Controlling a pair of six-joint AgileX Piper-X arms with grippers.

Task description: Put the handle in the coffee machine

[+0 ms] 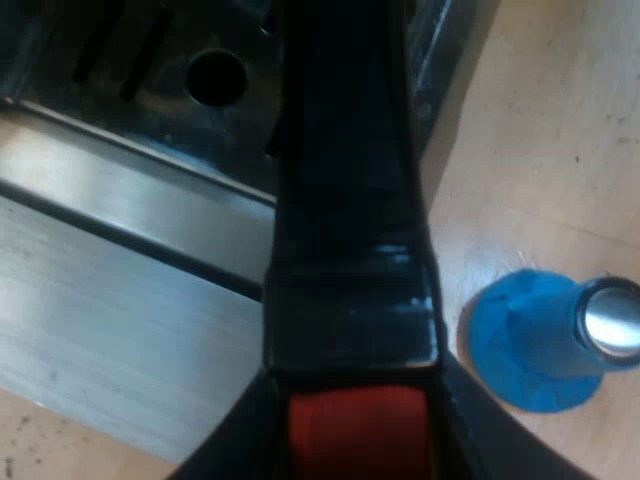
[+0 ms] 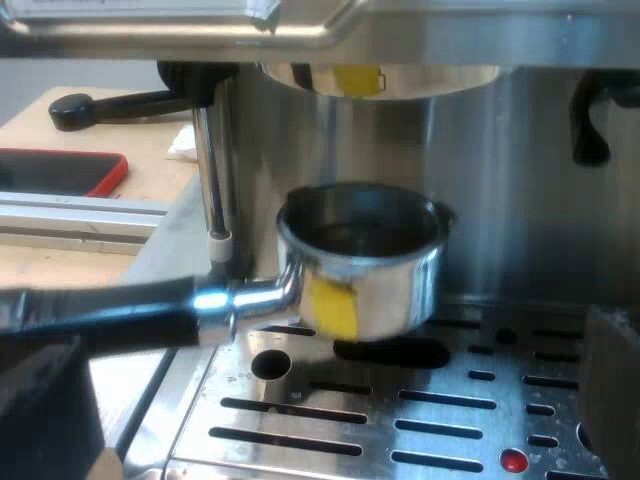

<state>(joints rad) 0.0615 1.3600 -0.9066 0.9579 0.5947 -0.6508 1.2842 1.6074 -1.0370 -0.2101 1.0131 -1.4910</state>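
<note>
The metal holder's dark handle runs out over the machine's drip tray. Its red end sits between the fingers of my left gripper, which is shut on it. In the right wrist view the holder's steel basket, marked with yellow tape, hangs level above the slotted drip tray. It is just under the round brew head, with a gap between them. My right gripper is open in front of the tray, holding nothing.
A blue tamper with a metal top stands on the wooden table beside the machine's base. The steam wand hangs close by the basket on the handle's side. Beyond it lie a red-edged flat object and a black lever.
</note>
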